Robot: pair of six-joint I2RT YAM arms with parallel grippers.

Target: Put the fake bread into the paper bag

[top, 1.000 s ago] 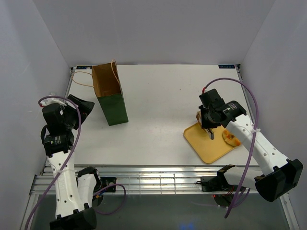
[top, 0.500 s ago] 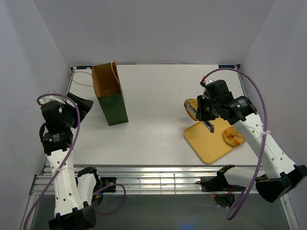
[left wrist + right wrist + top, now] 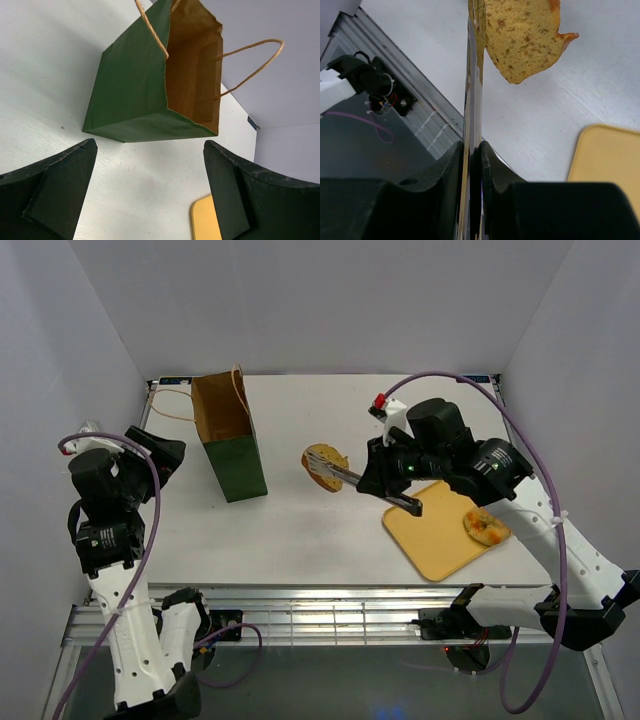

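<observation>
The right jaws clamp tongs (image 3: 348, 476) pinching a bread slice (image 3: 324, 466), seemingly high enough to clear the bag (image 3: 238, 465). The left jaws gape wide beside it, ready to steady it.

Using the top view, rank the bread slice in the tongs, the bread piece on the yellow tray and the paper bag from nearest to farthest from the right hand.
1. Bread slice, at the tip of the tongs the right hand grips, just left.
2. Bread piece, on the yellow tray, to the right.
3. Paper bag, far left.
</observation>
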